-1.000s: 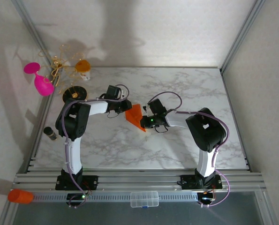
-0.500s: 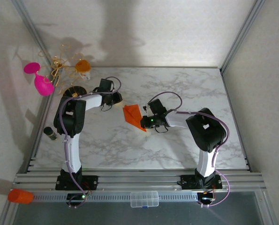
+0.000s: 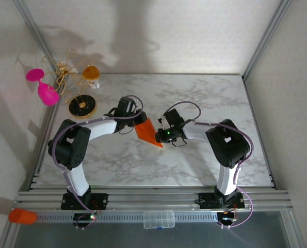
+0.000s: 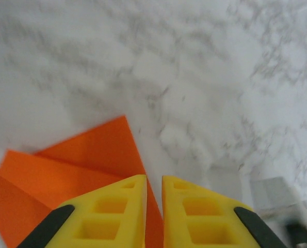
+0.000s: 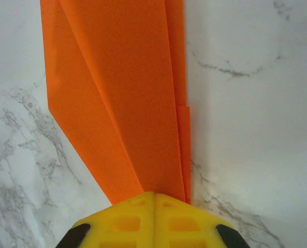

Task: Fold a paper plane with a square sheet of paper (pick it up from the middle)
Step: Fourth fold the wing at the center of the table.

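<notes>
I see the paper plane (image 3: 146, 131) near the middle of the marble table (image 3: 210, 98), between the two arms. My right gripper (image 5: 154, 196) is clamped on its narrow end, fingers pressed together. My left gripper (image 4: 154, 180) sits at the opposite, wider edge with only a thin slit between its fingers. I cannot tell whether it pinches the paper.

The right gripper (image 5: 154, 196) had its 2 yellow fingers pressed together with no gap, pinching the narrow end of the paper plane (image 5: 127, 93). Its layered orange folds widened away from them, lying on the marble table (image 5: 246, 129).
</notes>
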{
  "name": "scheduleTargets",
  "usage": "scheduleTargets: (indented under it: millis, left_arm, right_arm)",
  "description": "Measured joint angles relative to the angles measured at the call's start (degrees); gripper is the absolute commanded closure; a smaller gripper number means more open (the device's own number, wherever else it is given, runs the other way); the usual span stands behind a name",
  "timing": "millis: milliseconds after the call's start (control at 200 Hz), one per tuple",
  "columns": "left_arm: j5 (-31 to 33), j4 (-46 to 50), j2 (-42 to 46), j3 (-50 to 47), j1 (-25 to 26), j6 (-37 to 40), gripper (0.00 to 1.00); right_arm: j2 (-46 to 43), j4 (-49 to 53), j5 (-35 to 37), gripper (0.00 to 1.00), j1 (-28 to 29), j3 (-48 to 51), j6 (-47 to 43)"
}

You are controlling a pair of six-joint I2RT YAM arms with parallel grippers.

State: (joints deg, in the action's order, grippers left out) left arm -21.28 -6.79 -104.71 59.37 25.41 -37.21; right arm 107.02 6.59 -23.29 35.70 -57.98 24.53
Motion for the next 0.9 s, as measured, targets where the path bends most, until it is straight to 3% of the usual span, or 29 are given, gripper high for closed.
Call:
scheduleTargets:
  millis: [551, 901]
  left_arm:
    - [0.37, -5.07, -4.04, -5.29, 0.39, -5.11, 0.88]
    - [2.1, -3.19, -4.31, -4.26, 0.68, -5.29, 0.89]
  right_arm:
    - [-1.75, 0.13, -4.92, 0.93, -1.22, -1.64, 0.31]
    - [6.05, 0.66, -4.15, 0.94, -0.15, -8.66, 0.33]
